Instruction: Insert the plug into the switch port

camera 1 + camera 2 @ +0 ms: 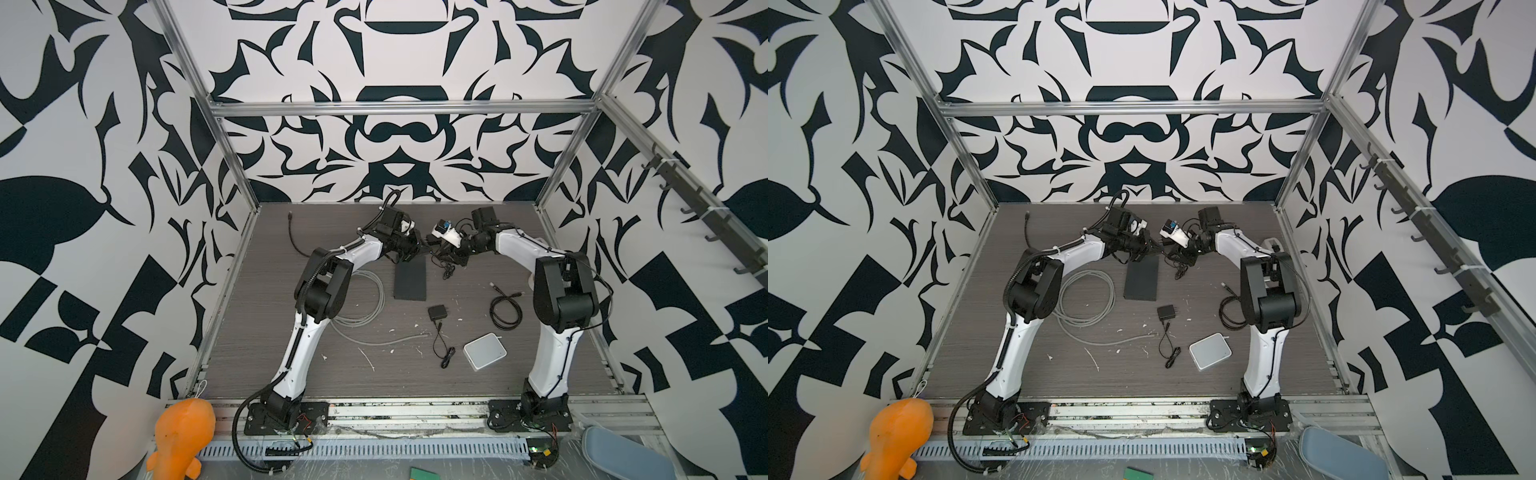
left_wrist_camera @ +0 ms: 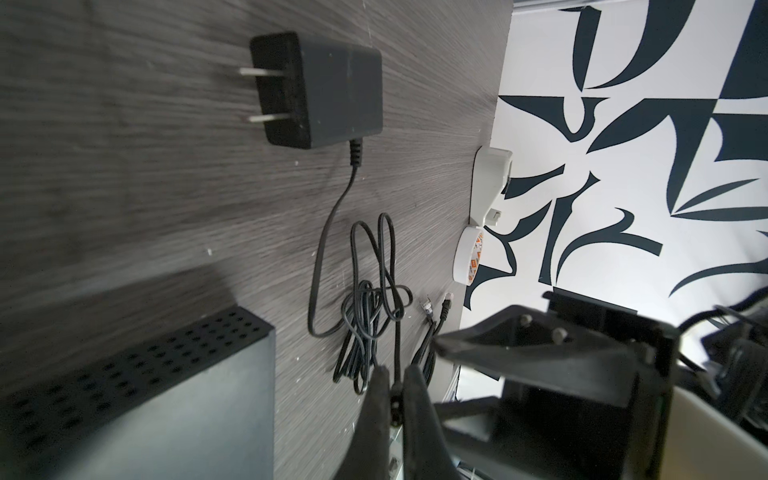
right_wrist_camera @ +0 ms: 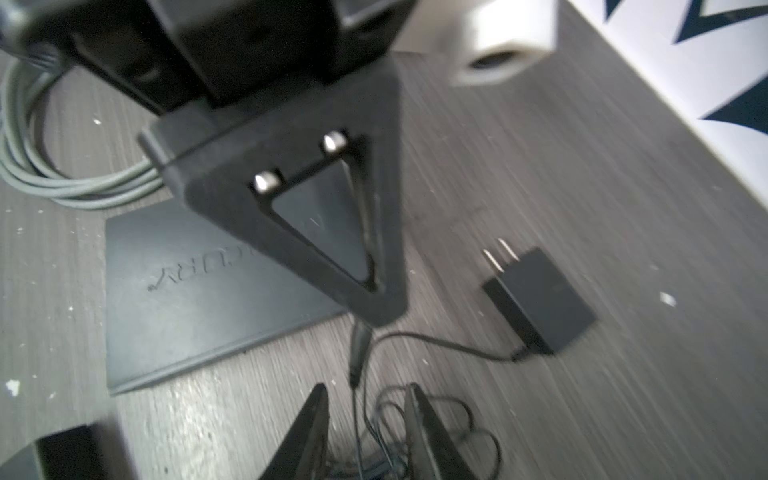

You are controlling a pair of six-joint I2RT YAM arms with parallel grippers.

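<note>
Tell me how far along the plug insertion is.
Done: the plug is off the table, pinched in the shut left gripper. In hand: the open right gripper straddles its cord, not gripping. Left: carrying the plug to the black switch and seating it; no port shows here.

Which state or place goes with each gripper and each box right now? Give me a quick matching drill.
Things:
1. left gripper
2. right gripper
3. black box
4. white box

States and places:
a. open, with the cord running between the jaws
b. beside the right arm, away from both grippers
c. shut on the plug
d. lying flat right by the grippers

Pairs: 1-c, 2-a, 3-d, 4-b
</note>
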